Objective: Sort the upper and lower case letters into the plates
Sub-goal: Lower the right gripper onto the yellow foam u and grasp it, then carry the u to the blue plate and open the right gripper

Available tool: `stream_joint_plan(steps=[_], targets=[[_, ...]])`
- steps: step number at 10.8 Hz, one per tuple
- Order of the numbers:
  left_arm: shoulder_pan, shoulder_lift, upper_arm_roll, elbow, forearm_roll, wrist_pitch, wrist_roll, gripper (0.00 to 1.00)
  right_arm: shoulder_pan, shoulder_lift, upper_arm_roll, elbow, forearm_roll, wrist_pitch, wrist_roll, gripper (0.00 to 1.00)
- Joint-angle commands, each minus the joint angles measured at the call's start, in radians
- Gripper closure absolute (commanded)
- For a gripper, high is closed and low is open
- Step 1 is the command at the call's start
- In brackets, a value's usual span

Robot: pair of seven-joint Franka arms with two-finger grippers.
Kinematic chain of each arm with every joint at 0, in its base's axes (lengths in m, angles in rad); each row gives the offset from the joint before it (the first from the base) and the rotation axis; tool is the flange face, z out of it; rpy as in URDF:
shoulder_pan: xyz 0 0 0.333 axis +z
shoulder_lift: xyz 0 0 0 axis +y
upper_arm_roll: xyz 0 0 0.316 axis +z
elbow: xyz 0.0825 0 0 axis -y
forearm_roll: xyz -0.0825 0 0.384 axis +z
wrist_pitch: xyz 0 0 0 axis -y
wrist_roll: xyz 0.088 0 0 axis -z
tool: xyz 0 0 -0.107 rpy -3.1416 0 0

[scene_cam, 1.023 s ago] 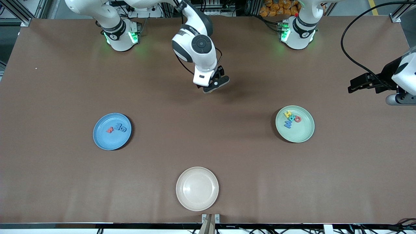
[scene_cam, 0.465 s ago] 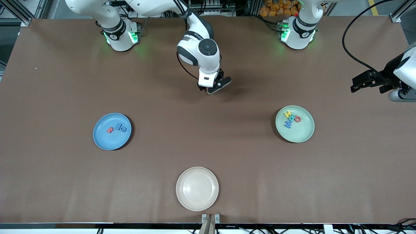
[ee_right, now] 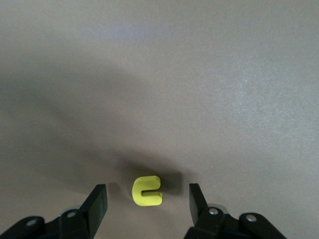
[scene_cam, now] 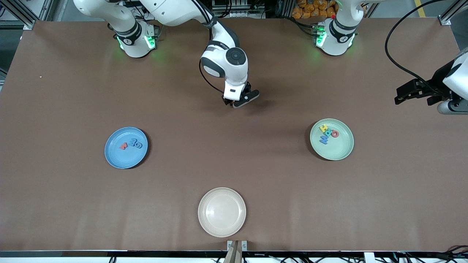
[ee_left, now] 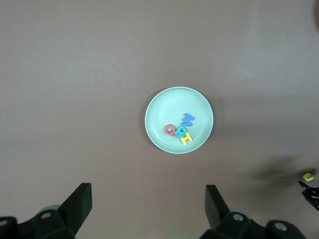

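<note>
Brown matte sheeting covers the bench (scene_cam: 256,175). The right gripper (ee_right: 148,199) hangs low over the bench's middle, jaws released and straddling a yellow letter (ee_right: 147,190) that lies flat on the bench, clear of both fingers. The left gripper (ee_left: 148,206) waits high over the left arm's end of the bench, jaws fully released and holding nothing. The mint green plate (scene_cam: 340,151) carries four letters (scene_cam: 328,133) clustered together: yellow, teal, red-pink and blue. The blue plate (scene_cam: 120,159) carries three letters (scene_cam: 131,144). A cream plate (scene_cam: 222,212) sits nearest the front camera.
</note>
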Motion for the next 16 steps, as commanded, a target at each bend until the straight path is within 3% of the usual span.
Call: stream_joint_plan(steps=[1, 4, 5, 8, 11, 13, 16], targets=[[-0.003, -0.007, -0.001, -0.002, 0.023, 0.007, 0.016, 0.00, 0.005, 0.016, 0.006, 0.009, -0.072, 0.008, 0.071, 0.29], [0.001, 0.001, 0.001, -0.002, 0.024, 0.008, 0.016, 0.00, 0.005, 0.028, 0.006, 0.010, -0.084, 0.019, 0.091, 0.36], [0.001, 0.001, 0.001, -0.002, 0.026, 0.008, 0.016, 0.00, 0.005, 0.028, 0.006, 0.010, -0.083, 0.019, 0.092, 0.43], [0.000, 0.001, -0.001, -0.001, 0.026, 0.008, 0.016, 0.00, -0.004, 0.017, 0.030, 0.010, -0.083, 0.007, 0.094, 0.97], [-0.002, 0.001, 0.001, -0.001, 0.029, 0.008, 0.013, 0.00, -0.056, -0.055, 0.038, 0.010, -0.072, -0.059, 0.080, 1.00], [-0.005, 0.001, 0.001, 0.001, 0.029, 0.008, 0.013, 0.00, -0.203, -0.154, 0.106, 0.004, -0.022, -0.180, 0.027, 1.00], [-0.003, 0.001, 0.001, 0.001, 0.029, 0.008, 0.014, 0.00, -0.412, -0.257, 0.099, 0.006, 0.011, -0.441, -0.171, 1.00]])
